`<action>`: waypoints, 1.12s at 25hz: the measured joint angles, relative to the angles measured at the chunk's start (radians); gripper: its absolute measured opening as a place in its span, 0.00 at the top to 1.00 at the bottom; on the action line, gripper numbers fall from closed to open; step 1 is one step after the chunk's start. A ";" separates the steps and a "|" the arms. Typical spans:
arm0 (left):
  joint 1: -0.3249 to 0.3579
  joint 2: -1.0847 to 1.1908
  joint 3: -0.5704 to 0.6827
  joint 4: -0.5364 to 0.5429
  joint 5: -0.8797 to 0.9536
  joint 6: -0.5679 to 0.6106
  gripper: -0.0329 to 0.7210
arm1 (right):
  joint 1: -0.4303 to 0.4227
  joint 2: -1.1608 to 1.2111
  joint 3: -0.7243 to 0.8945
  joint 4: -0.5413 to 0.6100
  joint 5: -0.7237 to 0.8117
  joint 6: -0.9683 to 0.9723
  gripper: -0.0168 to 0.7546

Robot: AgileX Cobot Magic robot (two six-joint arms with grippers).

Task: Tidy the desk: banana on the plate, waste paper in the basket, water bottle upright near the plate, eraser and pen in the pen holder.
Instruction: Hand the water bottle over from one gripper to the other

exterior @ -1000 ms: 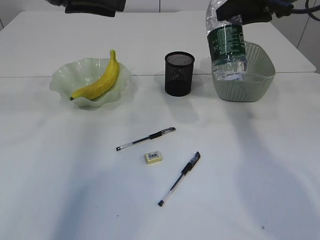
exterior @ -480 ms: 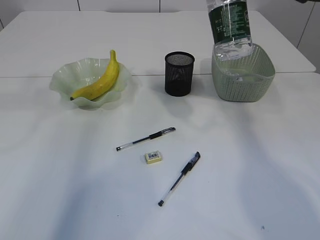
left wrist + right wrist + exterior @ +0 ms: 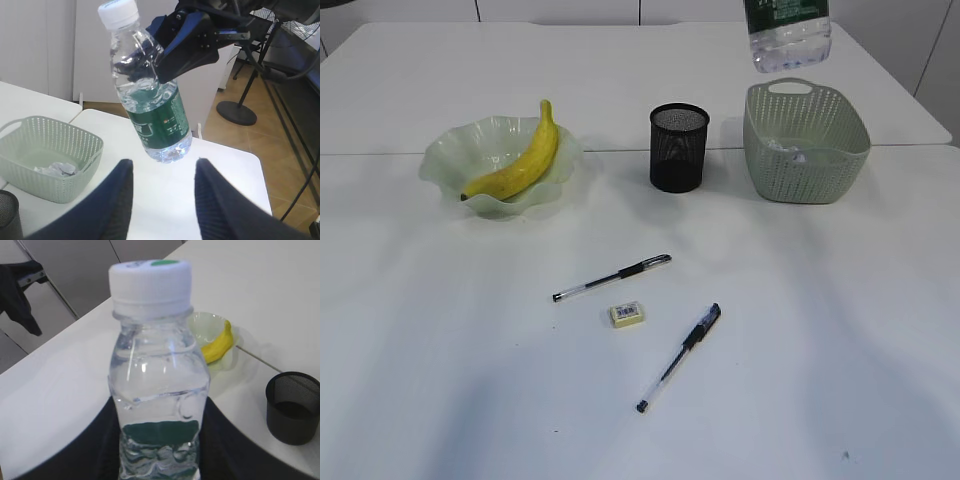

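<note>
Taking the pen holder [image 3: 679, 147] as landmark, a black mesh cylinder standing upright on the white desk [image 3: 440, 380]: nearest to the camera in the exterior view, in front of it, lie two clear pens with dark grips [image 3: 679, 358] [image 3: 612, 278], and the small pale yellow eraser [image 3: 626, 314] is between them. To the left of the pen holder is the plate [image 3: 452, 153], pale green glass with a wavy rim, and the curved yellow banana [image 3: 520, 158] rests inside it. To the right stands the basket [image 3: 806, 144], sage green plastic with a woven pattern and handle holes; crumpled paper [image 3: 56, 169] lies on its bottom, clearer in the left wrist view. Above the basket, the exterior view cuts off the water bottle [image 3: 787, 32], only its lower part shows. The left wrist view shows the whole bottle in the air, tilted, and the right gripper [image 3: 150, 57] is clamped on its clear upper body below the white cap. The left gripper [image 3: 162, 192] hangs with its dark fingers apart and holds nothing. The right wrist view shows the cap very close.
</note>
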 joint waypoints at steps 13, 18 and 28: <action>0.000 0.000 0.080 -0.061 -0.002 0.103 0.59 | 0.000 -0.063 -0.002 0.098 0.009 -0.135 0.61; 0.000 0.000 0.167 -0.155 -0.008 0.199 0.59 | 0.000 -0.064 -0.002 0.104 0.009 -0.171 0.61; 0.000 0.000 0.386 -0.331 -0.024 0.417 0.60 | 0.000 -0.071 -0.002 0.138 0.009 -0.225 0.61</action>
